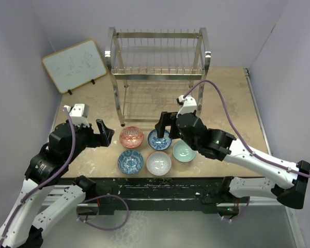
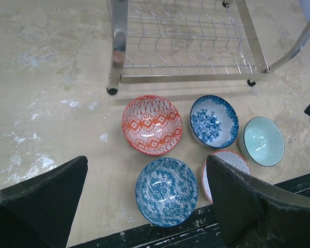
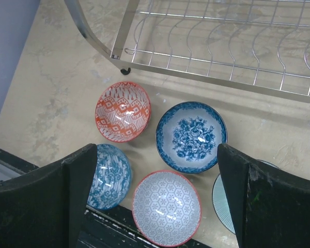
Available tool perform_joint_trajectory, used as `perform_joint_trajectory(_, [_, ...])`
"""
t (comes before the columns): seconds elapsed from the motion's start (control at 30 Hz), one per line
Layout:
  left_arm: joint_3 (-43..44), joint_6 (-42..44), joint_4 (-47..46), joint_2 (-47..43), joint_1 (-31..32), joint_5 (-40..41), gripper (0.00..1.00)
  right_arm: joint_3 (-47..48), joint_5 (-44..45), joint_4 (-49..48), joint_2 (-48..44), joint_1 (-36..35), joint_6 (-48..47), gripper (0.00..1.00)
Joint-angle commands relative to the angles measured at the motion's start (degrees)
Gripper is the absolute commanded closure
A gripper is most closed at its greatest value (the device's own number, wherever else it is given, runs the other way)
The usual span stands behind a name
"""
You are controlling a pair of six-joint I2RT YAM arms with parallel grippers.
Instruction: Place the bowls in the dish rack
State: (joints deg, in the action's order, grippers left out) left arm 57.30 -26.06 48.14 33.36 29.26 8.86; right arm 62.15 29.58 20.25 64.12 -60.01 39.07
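Five bowls sit on the table in front of the dish rack (image 1: pixel 157 72): red-patterned (image 1: pixel 130 136), blue floral (image 1: pixel 159 139), mint green (image 1: pixel 184 151), blue-patterned (image 1: pixel 130 160) and pale with a reddish rim (image 1: pixel 158 163). My left gripper (image 1: pixel 105 133) is open and empty, held above the table left of the red bowl. Its wrist view shows the blue-patterned bowl (image 2: pixel 167 191) between its fingers, far below. My right gripper (image 1: pixel 168 126) is open and empty, held above the blue floral bowl (image 3: pixel 191 136) and the pale bowl (image 3: pixel 166 207). The rack's tiers hold nothing.
A wood-framed whiteboard (image 1: pixel 75 65) leans at the back left. The table's dark front edge (image 1: pixel 160 182) runs just below the front bowls. Walls close in on the left, back and right.
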Motion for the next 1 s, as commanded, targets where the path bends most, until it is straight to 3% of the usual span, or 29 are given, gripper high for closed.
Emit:
perform_joint_trajectory(0.0, [3.04,-0.41,-1.32,0.26,-0.47,1.33,0.01,1.40,2.66,-1.24,-1.28,-0.27,-0.25,0.01])
perform_joint_trajectory(0.27, [3.72,-0.39,-0.62,-0.03,-0.51,2.21,0.01,1.27,2.07,-1.01,-1.16,-0.24,-2.10,0.01])
perform_joint_trajectory(0.43, [4.96,-0.74,0.29,-0.52,-0.52,3.97,0.01,0.17,-0.22,-4.05,-0.72,-0.24,-8.32,0.01])
perform_joint_trajectory(0.97, [13.25,-0.48,7.90,-4.49,-0.52,9.78,0.01,15.21,-5.60,-8.02,24.51,-2.92,-13.10,0.09])
